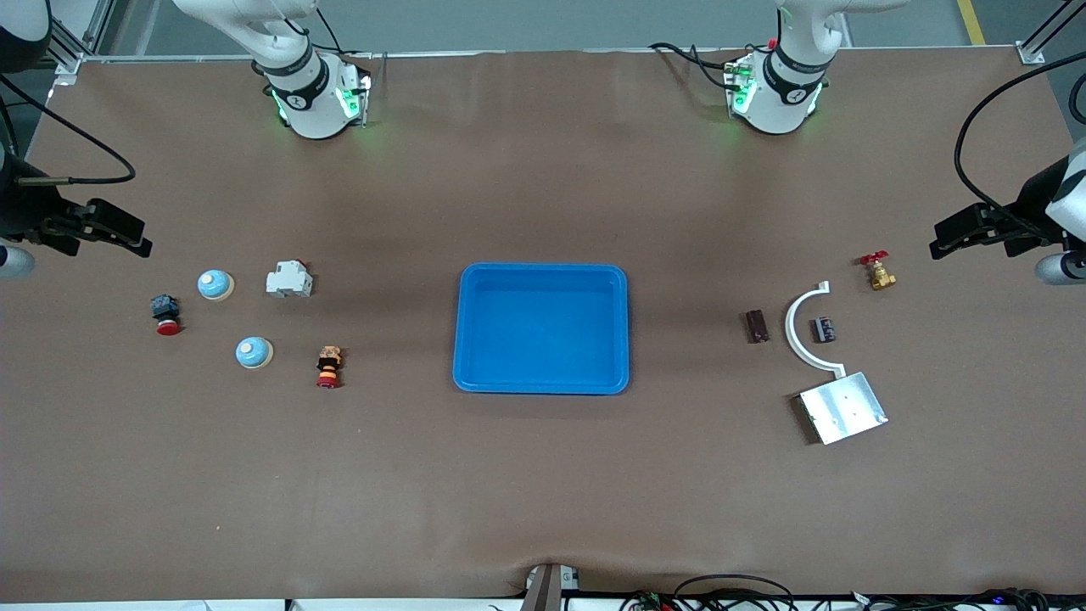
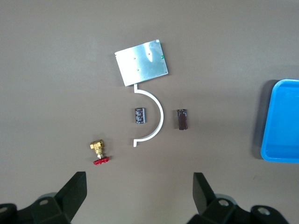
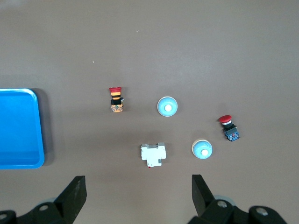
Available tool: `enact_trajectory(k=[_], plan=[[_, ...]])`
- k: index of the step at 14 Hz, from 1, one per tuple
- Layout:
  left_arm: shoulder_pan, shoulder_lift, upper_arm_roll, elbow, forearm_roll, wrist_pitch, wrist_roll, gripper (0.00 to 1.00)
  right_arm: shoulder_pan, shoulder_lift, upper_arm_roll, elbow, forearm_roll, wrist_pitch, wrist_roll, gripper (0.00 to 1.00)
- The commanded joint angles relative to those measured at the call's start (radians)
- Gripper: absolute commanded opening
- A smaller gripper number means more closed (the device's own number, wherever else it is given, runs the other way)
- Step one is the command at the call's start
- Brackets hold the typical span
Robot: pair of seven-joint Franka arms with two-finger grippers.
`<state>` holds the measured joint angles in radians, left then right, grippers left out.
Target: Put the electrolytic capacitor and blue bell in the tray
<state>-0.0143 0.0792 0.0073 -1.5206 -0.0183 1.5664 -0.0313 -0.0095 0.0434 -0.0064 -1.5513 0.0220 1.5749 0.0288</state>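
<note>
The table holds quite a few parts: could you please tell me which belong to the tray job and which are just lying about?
For the job:
- blue tray, empty
- electrolytic capacitor, inside the white bracket's curve
- two blue bells; either may be meant

Lying about:
- white curved bracket
- brown capacitor
- brass valve
- silver plate
- white breaker
- two red pushbuttons

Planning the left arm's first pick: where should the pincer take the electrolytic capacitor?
Grip the electrolytic capacitor across its round sides, coming straight down. It lies flat inside the white curved bracket, so I'd place the fingers clear of that arc.
</note>
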Motion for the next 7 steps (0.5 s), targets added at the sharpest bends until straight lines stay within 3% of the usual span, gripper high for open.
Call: enact_trajectory(k=[1, 7], plan=[[0.005, 0.008, -0.003, 0.020, 0.012, -0.019, 0.004, 1.00, -0.009, -0.013, 0.005, -0.019, 0.012, 0.014, 0.003, 1.00], [0.005, 0.013, -0.003, 0.020, 0.012, -0.019, 0.004, 1.00, -0.009, -0.010, 0.005, -0.021, 0.012, 0.017, 0.003, 1.00]])
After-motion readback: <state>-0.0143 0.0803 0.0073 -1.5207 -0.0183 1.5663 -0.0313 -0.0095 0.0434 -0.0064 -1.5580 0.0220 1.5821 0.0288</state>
